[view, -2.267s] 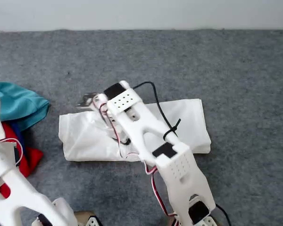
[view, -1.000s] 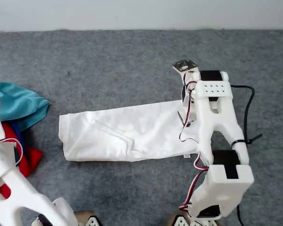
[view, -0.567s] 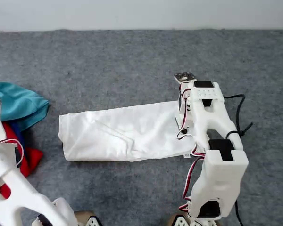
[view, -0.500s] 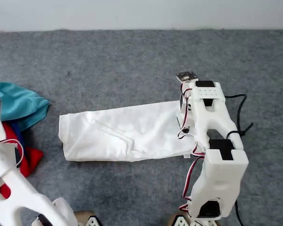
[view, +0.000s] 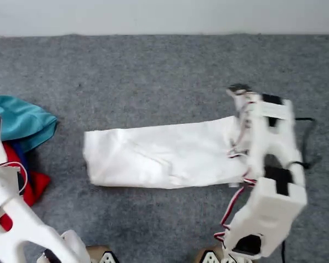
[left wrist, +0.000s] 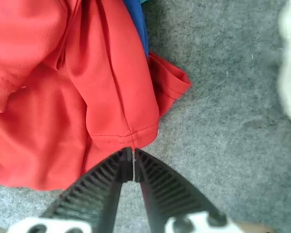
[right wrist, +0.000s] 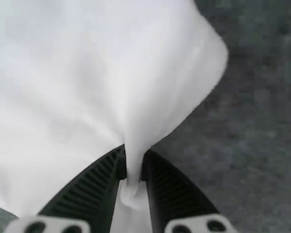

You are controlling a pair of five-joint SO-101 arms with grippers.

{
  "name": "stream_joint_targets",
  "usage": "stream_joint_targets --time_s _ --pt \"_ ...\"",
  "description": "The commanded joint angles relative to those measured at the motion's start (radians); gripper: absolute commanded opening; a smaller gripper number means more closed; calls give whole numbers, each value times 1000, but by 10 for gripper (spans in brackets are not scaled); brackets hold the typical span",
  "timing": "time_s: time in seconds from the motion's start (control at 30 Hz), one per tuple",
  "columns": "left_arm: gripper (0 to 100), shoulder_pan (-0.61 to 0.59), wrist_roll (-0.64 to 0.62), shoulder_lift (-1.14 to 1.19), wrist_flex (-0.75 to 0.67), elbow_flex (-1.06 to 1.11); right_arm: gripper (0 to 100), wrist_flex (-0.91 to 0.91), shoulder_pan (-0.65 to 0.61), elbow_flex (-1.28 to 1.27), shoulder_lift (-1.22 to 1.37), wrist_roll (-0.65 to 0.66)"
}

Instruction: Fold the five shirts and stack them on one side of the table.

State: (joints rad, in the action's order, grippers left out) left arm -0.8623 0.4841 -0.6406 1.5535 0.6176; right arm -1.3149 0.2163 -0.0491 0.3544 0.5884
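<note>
A white shirt lies folded lengthwise into a long band across the middle of the grey table. At its right end stands my right arm; its gripper is shut on a pinched ridge of the white shirt. At the table's left edge a teal shirt lies on a red shirt with a blue one beneath. My left gripper hangs shut and empty just above the hem of the red shirt.
The left arm's white body fills the near left corner. Open grey carpet lies behind the white shirt up to the pale wall, and in front of it between the two arm bases.
The right arm went from the shirt's left part to its right end, gripped it, and pulled the whole white shirt a little to the right. The left arm kept still.
</note>
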Motion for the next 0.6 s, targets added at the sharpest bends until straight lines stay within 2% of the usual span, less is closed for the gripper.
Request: stream_joint_targets --time_s 0.0,0.13,0.27,0.37,0.5,0.57 --pt "16 0 -5 -26 5 -18 10 -8 159 69 -76 184" --pt "16 0 -5 -26 3 -18 10 -13 280 187 -41 302" --pt "16 0 -6 -28 5 -18 10 -44 332 273 1 370" --pt "16 0 -6 -28 6 -18 10 -177 308 347 1 370" --pt "16 0 -6 -28 6 -18 10 -430 209 457 -1 358" --pt "16 0 -8 -28 2 -19 10 -479 163 480 -22 315"
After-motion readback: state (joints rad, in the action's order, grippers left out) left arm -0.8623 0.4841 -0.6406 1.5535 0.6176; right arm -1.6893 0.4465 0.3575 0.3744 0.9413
